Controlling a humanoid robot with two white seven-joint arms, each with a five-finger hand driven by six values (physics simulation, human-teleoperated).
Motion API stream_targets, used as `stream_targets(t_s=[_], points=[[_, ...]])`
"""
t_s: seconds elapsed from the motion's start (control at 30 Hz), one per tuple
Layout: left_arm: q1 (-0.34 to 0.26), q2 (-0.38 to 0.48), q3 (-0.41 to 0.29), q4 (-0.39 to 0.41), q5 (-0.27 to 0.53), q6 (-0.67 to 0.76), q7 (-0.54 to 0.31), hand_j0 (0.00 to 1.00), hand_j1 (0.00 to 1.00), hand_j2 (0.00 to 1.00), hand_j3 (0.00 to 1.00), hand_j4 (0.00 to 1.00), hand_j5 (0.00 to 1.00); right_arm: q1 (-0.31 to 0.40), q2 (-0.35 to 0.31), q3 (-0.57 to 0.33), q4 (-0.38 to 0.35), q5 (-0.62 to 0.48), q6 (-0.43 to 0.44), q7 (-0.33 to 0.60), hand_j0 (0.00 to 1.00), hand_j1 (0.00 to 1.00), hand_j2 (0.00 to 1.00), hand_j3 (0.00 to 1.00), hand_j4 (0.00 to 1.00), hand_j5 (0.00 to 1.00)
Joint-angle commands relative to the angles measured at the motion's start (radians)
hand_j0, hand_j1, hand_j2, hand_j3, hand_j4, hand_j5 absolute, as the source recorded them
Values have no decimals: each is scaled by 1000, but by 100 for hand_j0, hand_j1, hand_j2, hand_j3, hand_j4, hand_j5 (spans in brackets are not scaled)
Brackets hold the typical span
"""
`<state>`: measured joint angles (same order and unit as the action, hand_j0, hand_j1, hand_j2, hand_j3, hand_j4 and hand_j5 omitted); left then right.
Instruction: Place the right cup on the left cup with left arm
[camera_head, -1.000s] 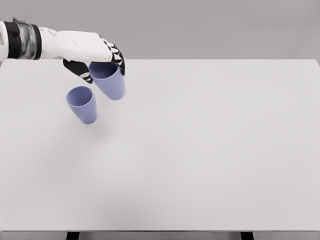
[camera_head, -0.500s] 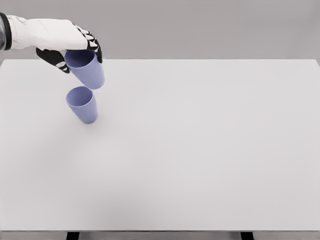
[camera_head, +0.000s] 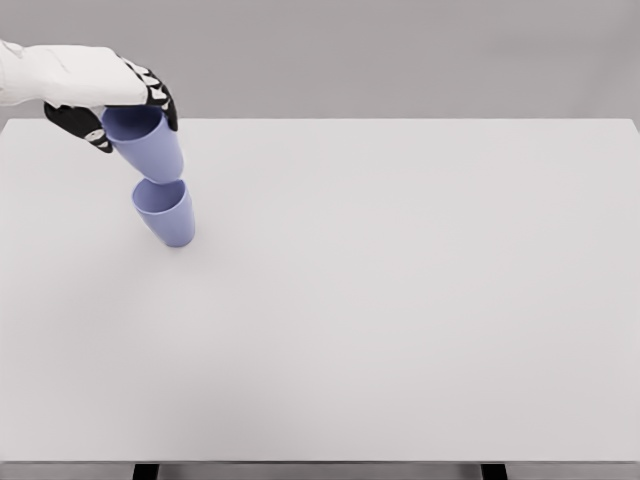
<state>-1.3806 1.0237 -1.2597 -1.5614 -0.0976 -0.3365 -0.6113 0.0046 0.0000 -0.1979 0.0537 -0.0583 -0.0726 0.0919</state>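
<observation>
A blue-violet cup (camera_head: 167, 217) stands upright on the white table (camera_head: 400, 300) near its far left. Directly above it hangs a second, matching cup (camera_head: 148, 147), tilted a little, its base just at the standing cup's rim. My left hand (camera_head: 125, 112) comes in from the upper left and is shut on the upper cup near its rim, black fingers wrapped around both sides. Whether the two cups touch I cannot tell. The right arm is out of sight.
The table's far edge runs just behind the hand. Two dark table legs (camera_head: 146, 471) show under the front edge.
The left hand has carried the held cup leftward, from right of the standing cup to right above it.
</observation>
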Motion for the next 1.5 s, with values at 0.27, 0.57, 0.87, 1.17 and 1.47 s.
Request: stream_targets(t_s=[0.27,0.57,0.87,1.17,1.47], points=[[5,16,-24,6,-1,2,0,65,65,65,65,65,65,0,0,0,0,0,-1,0,100,100,100,100,100,100],[8,6,-49,34,-5,2,0,64,64,64,64,64,64,0,0,0,0,0,1,0,100,100,100,100,100,100],[0,15,-46,20,-1,1,0,64,64,64,64,64,64,0,0,0,0,0,1,0,100,100,100,100,100,100],[-3,35,-44,-32,1,-7,0,64,64,64,64,64,64,0,0,0,0,0,-1,0,100,100,100,100,100,100],[5,38,-46,-40,1,-7,0,64,64,64,64,64,64,0,0,0,0,0,1,0,100,100,100,100,100,100]])
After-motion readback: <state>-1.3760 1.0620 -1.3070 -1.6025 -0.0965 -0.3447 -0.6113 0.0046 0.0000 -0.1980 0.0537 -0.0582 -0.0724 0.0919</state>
